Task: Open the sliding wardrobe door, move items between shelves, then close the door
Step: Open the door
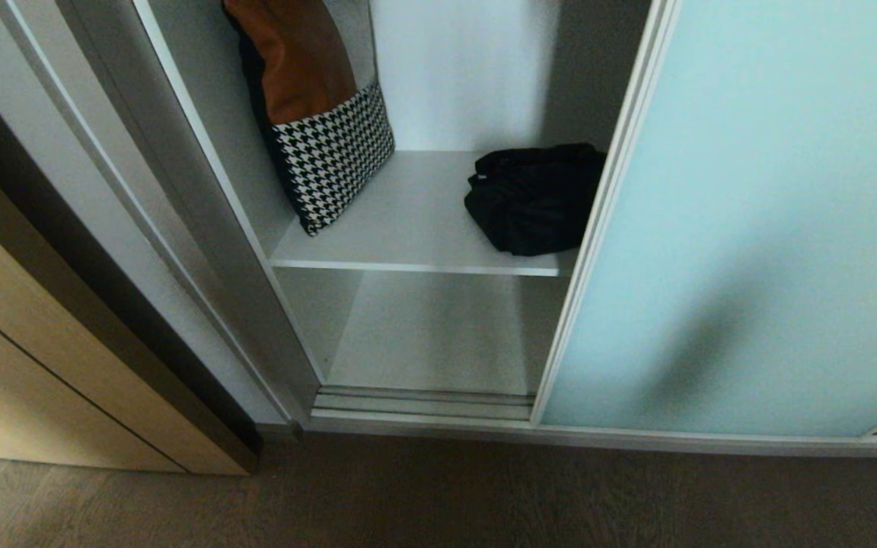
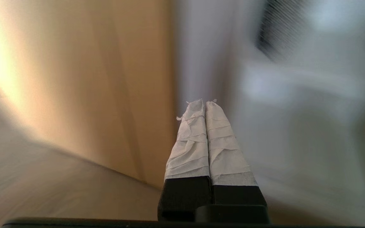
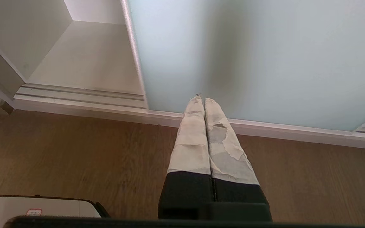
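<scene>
Frosted turquoise sliding door [image 1: 751, 228] sitting open at right; crumpled soft black bag [image 1: 534, 199] lying on flat white upper shelf [image 1: 416, 228]. Left gripper [image 2: 205, 103] and right gripper [image 3: 201, 100], tape-wrapped, both clenching empty.

Neither arm is being shown in the head view. The left gripper [image 2: 205, 103] is being held closed, its two tape-wrapped fingers [image 2: 190, 142] being pressed together along their whole length with nothing being held between them. The right gripper [image 3: 201, 100] is likewise being kept closed and empty, its wrapped fingers [image 3: 193, 139] lying flush against each other, and it is being pointed forward and downward. The wrapping on one right finger is being seen torn and peeling.
</scene>
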